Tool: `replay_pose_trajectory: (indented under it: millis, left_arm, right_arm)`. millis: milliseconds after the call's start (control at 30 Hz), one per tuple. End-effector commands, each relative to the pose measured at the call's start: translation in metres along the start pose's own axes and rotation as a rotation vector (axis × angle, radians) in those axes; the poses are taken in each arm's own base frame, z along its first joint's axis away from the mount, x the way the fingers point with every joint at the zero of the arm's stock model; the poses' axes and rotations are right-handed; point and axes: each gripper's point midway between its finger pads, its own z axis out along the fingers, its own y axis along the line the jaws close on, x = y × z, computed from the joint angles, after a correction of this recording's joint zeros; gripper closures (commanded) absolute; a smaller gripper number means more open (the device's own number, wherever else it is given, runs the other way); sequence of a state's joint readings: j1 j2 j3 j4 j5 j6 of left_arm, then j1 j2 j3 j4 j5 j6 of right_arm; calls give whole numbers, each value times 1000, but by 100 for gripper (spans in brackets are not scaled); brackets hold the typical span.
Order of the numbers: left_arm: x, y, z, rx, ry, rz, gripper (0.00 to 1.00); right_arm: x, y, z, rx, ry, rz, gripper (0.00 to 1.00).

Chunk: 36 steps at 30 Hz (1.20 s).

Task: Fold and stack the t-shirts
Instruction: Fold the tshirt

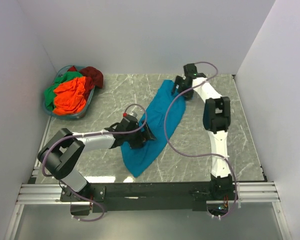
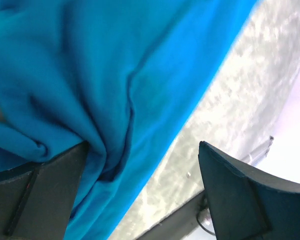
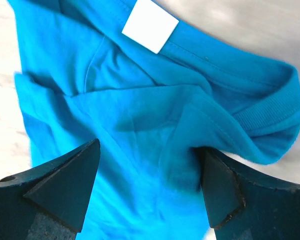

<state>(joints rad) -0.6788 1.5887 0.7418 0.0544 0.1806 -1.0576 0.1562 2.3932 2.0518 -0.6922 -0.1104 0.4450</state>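
Top external view: teal-blue t-shirt [image 1: 157, 125] lies on the bench [image 1: 115, 90] as a long, crumpled diagonal strip, running from the near centre up toward the far right. Not folded. My left end effector [image 1: 142, 134] sits low over its near half; my right end effector [image 1: 179, 86] is at its far end.

Left wrist view: fingers spread as wide as they go. Teal cloth is bunched against the inner face of one finger [image 2: 50, 190]; the other finger stands apart from the cloth, over bare bench. Nothing clamped.

Right wrist view: fingers wide apart, poised over the neck end of the shirt. Ribbed collar [image 3: 270, 105] curls toward one finger, and a white square label [image 3: 150, 25] shows just inside the neckline. Cloth lies between and below the fingers; no hold on it.

Far left corner: round basket [image 1: 72, 116] holds the orange t-shirt [image 1: 70, 97] heaped on top, the green t-shirt [image 1: 60, 82] beside it, and the dark red t-shirt [image 1: 93, 75] draped over the far rim. All are crumpled, well apart from the teal one.
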Motion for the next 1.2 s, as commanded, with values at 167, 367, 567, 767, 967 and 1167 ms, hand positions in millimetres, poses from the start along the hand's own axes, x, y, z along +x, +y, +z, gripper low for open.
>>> replay_pose_trajectory:
  millis: [167,367,567,767,967,1167]
  left_arm:
    - [54,-17,8,-36,62,-39,1]
    - [42,-56,-24,20,-82,55,0]
    - [17,-45,-53,-80,-215,122,0]
    - [-20,-8,-99,-268,-429,72,1]
    - [-26,-6,-127,-250,-469,95,1]
    - [13,-9,-116,-101,-300,40,1]
  right_arm:
    - [18,113,11,-285,37,-60,16]
    - [-22,130,-31,-316,-71,-82,14]
    - [-39,143,-137,-332,-236,-166,12]
    - [45,124,-153,-256,-165,-215,12]
    - [139,106,-147,-176,-65,-233,11]
    - [212,98,-136,-145,-4,-260,11]
